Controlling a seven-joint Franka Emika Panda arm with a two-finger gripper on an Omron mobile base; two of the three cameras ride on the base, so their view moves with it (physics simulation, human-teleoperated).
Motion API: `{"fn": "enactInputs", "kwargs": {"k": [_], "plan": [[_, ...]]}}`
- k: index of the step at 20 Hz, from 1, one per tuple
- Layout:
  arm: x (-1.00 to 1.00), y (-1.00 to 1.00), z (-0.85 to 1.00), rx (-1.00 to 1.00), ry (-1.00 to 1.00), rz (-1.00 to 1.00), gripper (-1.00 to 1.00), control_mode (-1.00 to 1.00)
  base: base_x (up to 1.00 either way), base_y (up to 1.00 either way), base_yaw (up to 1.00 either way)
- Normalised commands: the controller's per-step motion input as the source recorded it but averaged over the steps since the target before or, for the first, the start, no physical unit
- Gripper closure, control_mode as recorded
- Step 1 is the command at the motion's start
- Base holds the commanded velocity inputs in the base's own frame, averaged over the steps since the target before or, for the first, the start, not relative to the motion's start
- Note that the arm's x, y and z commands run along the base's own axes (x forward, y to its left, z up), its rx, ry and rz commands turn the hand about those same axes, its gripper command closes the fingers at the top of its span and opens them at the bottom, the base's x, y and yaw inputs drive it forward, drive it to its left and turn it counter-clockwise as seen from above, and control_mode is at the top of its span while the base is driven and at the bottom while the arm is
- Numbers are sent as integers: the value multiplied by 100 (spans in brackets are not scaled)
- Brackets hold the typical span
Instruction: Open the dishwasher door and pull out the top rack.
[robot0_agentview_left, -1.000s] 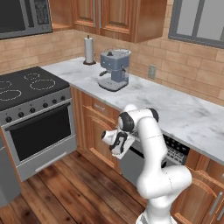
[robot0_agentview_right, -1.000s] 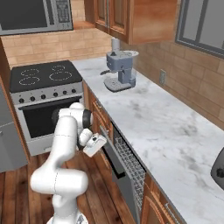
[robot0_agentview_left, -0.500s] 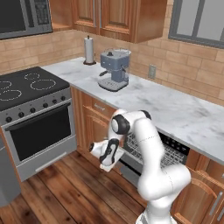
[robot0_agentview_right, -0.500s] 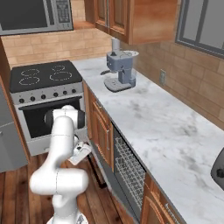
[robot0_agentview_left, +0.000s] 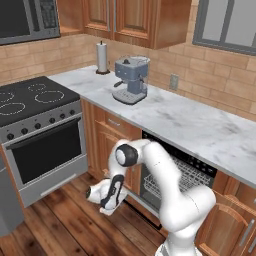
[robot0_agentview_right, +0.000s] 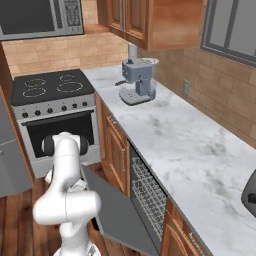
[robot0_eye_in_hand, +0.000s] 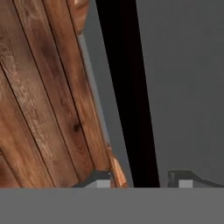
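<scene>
At far left of the left base view stands the stove, its oven door with a dark window facing the wooden floor. Beyond it, on the marble counter, a paper towel roll stands upright near the brick wall, and a blue-grey coffee machine sits further right. Below the counter, just right of the wooden cabinet doors, the dishwasher cavity is open; the top rack, a pale wire grid, lies inside it, under the counter edge. The white arm bends down in front of this opening, and the gripper hangs low above the floor. In the right base view, the stove again lies at left and the coffee machine at centre on the counter. The dishwasher door, a flat grey panel, is swung down and outward toward the floor, partly behind the arm's white body; the top rack shows as a wire grid within the cavity, not drawn out. In the hand view, floor planks occupy the left, the dark bar handle runs top to bottom at centre, and the grey door panel lies at right. The two fingertips stand on either side of the handle's lower end; whether they press it cannot be told.
</scene>
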Motion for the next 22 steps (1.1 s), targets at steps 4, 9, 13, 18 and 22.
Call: {"fn": "enactInputs", "kwargs": {"k": [4, 9, 13, 18, 22], "plan": [[-36, 46, -84, 4, -1, 0, 100, -100, 0, 0, 0], [-29, 23, -50, 7, 0, 0, 100, -100, 0, 0, 0], [-34, 11, -18, 12, 0, 0, -100, -100, 0, 0, 0], [-92, 0, 39, 30, -2, 1, -100, -100, 0, 0, 0], [-99, 0, 80, 40, 0, 4, -100, -100, 0, 0, 0]]}}
